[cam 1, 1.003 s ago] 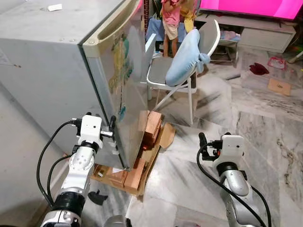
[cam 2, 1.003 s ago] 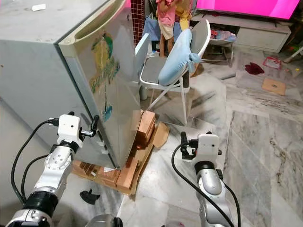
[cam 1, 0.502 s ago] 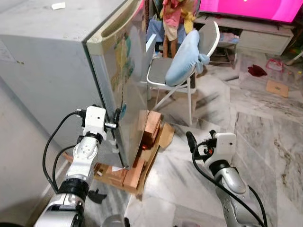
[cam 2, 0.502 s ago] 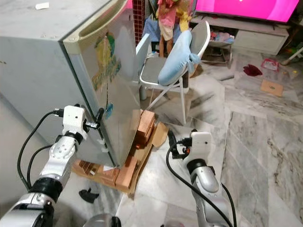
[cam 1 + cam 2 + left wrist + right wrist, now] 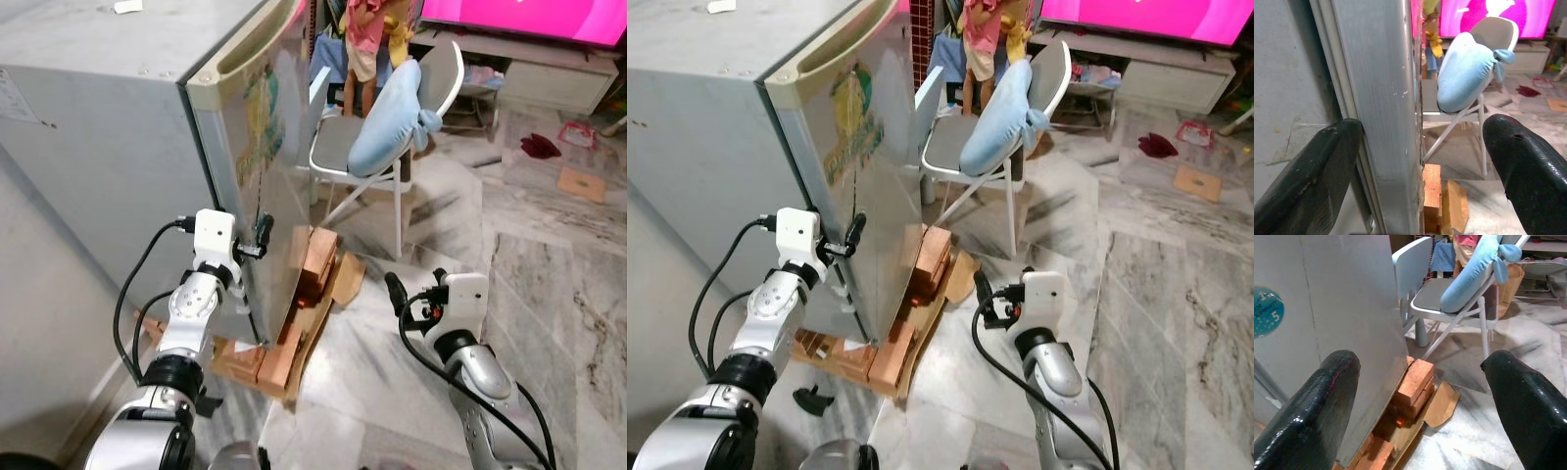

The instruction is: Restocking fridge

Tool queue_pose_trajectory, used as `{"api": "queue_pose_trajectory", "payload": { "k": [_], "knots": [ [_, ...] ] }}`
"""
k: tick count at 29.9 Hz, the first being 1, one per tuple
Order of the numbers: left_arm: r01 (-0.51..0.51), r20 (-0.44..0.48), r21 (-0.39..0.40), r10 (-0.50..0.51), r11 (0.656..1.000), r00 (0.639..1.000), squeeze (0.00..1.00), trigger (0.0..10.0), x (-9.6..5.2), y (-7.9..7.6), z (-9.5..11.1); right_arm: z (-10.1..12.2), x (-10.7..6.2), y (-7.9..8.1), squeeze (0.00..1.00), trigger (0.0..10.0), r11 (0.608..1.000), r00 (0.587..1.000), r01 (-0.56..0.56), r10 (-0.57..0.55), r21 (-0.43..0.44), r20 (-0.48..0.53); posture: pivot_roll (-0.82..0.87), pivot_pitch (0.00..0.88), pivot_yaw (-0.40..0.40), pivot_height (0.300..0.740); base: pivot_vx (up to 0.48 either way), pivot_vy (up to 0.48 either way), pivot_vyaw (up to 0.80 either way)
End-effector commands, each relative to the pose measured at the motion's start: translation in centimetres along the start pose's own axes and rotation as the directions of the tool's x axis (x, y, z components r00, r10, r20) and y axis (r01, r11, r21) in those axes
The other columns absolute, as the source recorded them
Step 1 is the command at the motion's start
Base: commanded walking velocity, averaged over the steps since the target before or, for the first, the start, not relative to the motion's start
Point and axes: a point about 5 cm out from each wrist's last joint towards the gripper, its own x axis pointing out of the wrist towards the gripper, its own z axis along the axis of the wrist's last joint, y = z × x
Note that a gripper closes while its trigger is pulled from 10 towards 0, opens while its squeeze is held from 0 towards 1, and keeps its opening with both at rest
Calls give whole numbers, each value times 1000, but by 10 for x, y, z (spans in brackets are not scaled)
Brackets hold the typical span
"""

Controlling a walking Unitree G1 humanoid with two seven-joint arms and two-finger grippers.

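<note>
The grey fridge [image 5: 118, 127] stands at my left on bricks, its stickered door [image 5: 872, 196] facing right toward the chair. My left gripper [image 5: 257, 235] is at the door's lower front edge. In the left wrist view its two fingers [image 5: 1308, 181] stand wide apart on either side of the door's edge strip [image 5: 1383, 112], so it is open. My right gripper [image 5: 397, 294] hovers low over the floor to the right of the fridge, open and holding nothing, with its fingers [image 5: 1308, 406] pointing toward the door and the bricks.
Orange bricks [image 5: 309, 269] and cardboard [image 5: 343, 279] lie under and beside the fridge's front. A folding chair [image 5: 338, 147] with a blue cushion [image 5: 387, 122] stands just behind. A person [image 5: 362, 44] stands further back by a pink TV screen [image 5: 529, 15]. Marble floor stretches to the right.
My left gripper has crept up and forward along the door's edge. The right gripper swung left toward the fridge, then held. The camera shifted slightly.
</note>
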Motion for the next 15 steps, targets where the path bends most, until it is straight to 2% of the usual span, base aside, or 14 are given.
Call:
{"api": "queue_pose_trajectory", "payload": {
  "k": [1,3,6,10,12,15],
  "knots": [
    [76,-4,19,-76,997,997,0,10000,5,-14,1,5,2,-2,0,10000,1000,1000,2,-2,-5,14,-95,0,12,740,0,0,0],
    [76,-9,20,-76,997,997,0,10000,6,-15,1,5,1,-2,0,10000,1000,1000,4,-4,-5,14,-95,0,12,740,0,0,0],
    [30,-9,81,-29,996,1000,0,10000,12,-16,4,6,1,-2,0,10000,1000,1000,6,-6,-7,15,-100,0,14,740,0,0,0],
    [10,-16,87,-9,996,1000,0,10000,18,-15,8,6,1,-2,0,10000,1000,1000,7,-7,-8,19,-101,0,15,740,0,0,0],
    [-38,-35,93,41,995,999,0,10000,25,-14,12,6,1,-2,0,10000,1000,1000,10,-10,-10,21,-100,0,15,740,0,0,0],
    [-38,-28,97,41,995,999,0,10000,31,-18,17,7,1,-2,0,10000,1000,1000,11,-11,-8,23,-103,0,16,740,0,0,0]
  ]
}}
